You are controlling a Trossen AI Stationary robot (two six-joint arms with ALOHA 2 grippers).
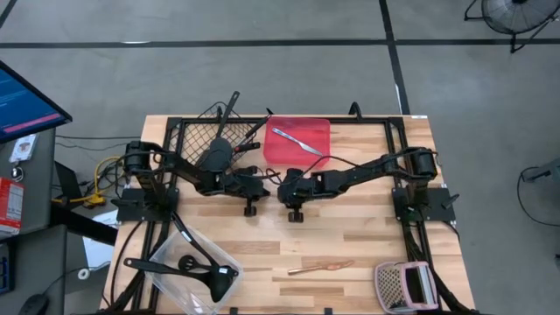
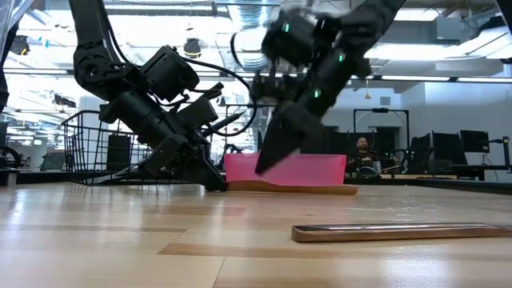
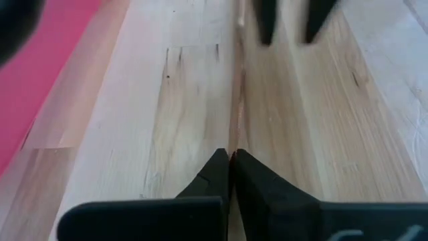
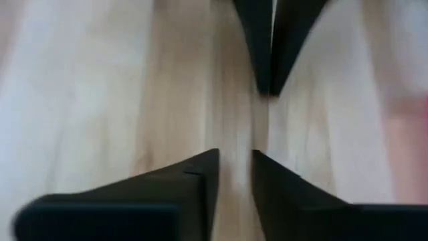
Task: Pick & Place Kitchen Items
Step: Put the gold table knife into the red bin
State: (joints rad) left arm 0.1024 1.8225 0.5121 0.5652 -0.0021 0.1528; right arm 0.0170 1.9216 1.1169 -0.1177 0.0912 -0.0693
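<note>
My left gripper [image 1: 262,185] [image 3: 231,167] is shut on the end of a thin brown utensil, low over the table's middle. My right gripper [image 1: 283,186] [image 4: 235,164] faces it a short way off, its fingers a narrow gap apart and empty. In the low view its tips [image 2: 268,164] hang above the wood. A slim silver piece [image 1: 296,140] lies in the red tray [image 1: 319,131]. Black utensils stick out of the wire basket [image 1: 197,131], their handles leaning on its rim. Other black utensils [image 1: 188,265] lie in the clear tub [image 1: 166,284]. A copper stick [image 1: 320,267] [image 2: 400,232] lies flat near the front edge.
A pinkish mesh item with a white part [image 1: 404,287] sits at the front right corner. The red tray stands just behind both grippers, the basket to its left. Bare wood lies between the grippers and the copper stick. A person [image 2: 362,152] sits far behind the table.
</note>
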